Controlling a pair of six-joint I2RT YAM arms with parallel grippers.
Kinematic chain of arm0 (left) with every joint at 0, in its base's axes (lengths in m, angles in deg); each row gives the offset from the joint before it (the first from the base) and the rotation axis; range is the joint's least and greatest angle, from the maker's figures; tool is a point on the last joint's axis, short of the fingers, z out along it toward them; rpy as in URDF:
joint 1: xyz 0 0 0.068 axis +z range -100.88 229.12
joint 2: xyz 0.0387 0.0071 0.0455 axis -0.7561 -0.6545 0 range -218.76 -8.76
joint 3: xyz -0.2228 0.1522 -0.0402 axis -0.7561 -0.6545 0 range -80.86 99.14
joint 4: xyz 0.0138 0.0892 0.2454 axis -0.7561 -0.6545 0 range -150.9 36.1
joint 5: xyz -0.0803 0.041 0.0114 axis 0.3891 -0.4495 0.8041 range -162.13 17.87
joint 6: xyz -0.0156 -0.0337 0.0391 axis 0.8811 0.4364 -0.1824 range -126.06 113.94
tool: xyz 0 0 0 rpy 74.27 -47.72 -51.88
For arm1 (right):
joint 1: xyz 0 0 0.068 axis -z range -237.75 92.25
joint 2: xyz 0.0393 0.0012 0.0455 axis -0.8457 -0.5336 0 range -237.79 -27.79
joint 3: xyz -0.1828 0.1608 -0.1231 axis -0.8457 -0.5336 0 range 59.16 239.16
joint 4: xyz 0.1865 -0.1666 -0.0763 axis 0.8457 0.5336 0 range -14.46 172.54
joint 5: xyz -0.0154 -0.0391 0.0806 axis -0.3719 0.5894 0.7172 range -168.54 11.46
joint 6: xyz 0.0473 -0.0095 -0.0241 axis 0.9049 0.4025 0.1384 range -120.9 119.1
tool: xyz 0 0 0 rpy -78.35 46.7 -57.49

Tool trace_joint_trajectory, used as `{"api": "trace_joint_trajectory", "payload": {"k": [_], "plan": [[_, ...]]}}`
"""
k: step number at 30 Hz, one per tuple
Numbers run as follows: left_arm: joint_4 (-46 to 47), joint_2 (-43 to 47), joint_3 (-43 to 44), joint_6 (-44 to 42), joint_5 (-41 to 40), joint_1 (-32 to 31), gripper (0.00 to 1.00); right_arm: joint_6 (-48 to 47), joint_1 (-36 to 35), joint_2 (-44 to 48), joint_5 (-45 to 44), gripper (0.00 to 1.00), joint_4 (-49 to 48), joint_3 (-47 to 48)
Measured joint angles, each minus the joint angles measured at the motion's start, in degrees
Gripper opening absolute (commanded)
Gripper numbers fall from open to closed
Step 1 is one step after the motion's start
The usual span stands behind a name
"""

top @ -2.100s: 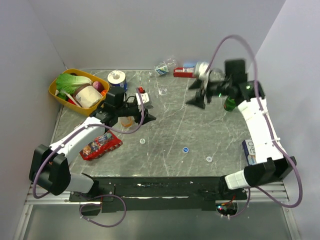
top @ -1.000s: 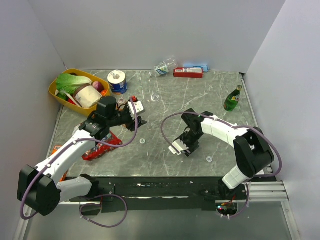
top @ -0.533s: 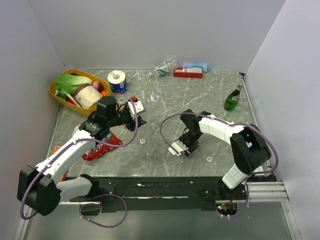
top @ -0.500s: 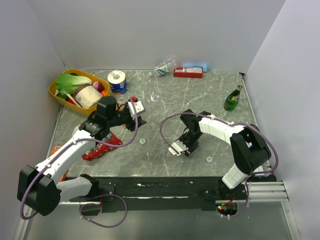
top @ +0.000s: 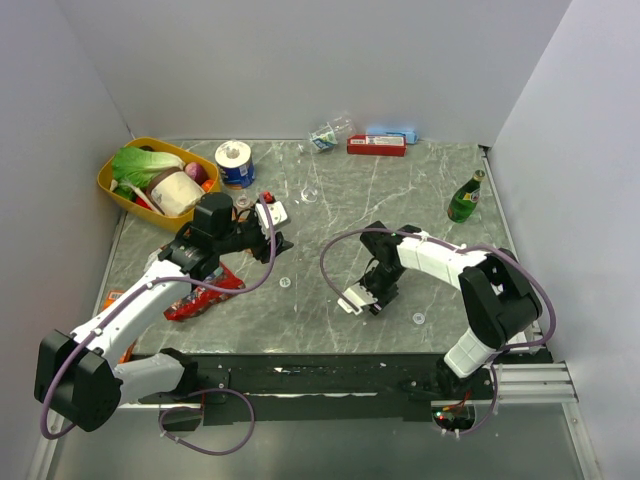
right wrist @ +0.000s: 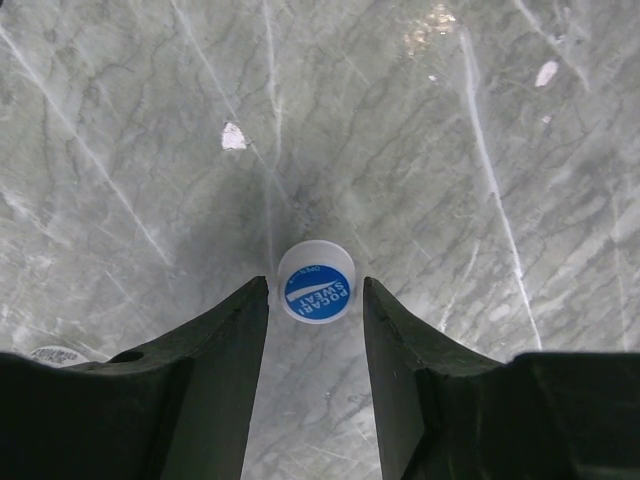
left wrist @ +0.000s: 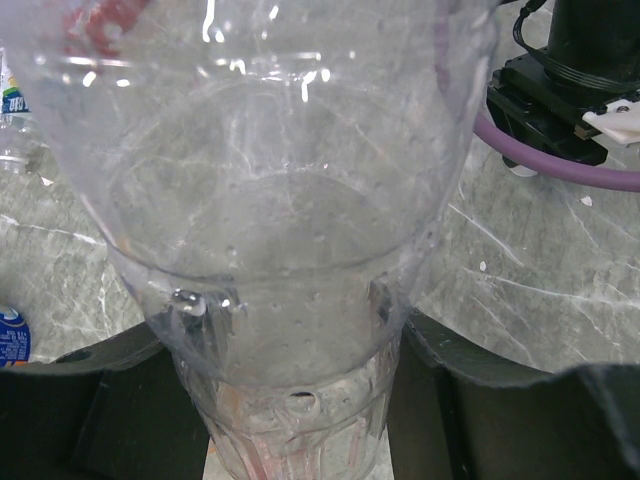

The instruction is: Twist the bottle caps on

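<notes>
On grey worktop [right wrist: 450, 150], centre open right fingers [right wrist: 215, 360] round blue cap [right wrist: 316, 283], pinch softly, with left fingers [left wrist: 80, 420] clenched on bottle [left wrist: 280, 250].

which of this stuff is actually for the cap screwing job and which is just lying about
For the job: blue-labelled cap; white cap; second white cap; held clear bottle; water bottle.
Lying about: green glass bottle; yellow basket; red box; snack packet.

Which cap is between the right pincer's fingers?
The blue cap, between the fingers of the right pincer; the left white cap and right white cap lie apart.
</notes>
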Motion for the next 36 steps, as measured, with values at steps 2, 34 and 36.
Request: {"api": "trace_joint_trajectory", "payload": {"k": [2, 34, 36], "plan": [[0.0, 0.0, 0.0, 0.0, -0.1, 0.0, 0.01, 0.0, -0.2, 0.0, -0.2, 0.48, -0.1, -0.1], [-4.9, -0.9, -4.0, -17.4, 3.9, -0.3, 0.01, 13.3, 2.6, 15.3, 13.1, 0.18, 10.1, 28.8], [-4.6, -2.6, -4.0, -19.4, 5.4, -0.7, 0.01, 14.0, 2.5, 17.7, 15.4, 0.18, 10.7, 31.4]]}}
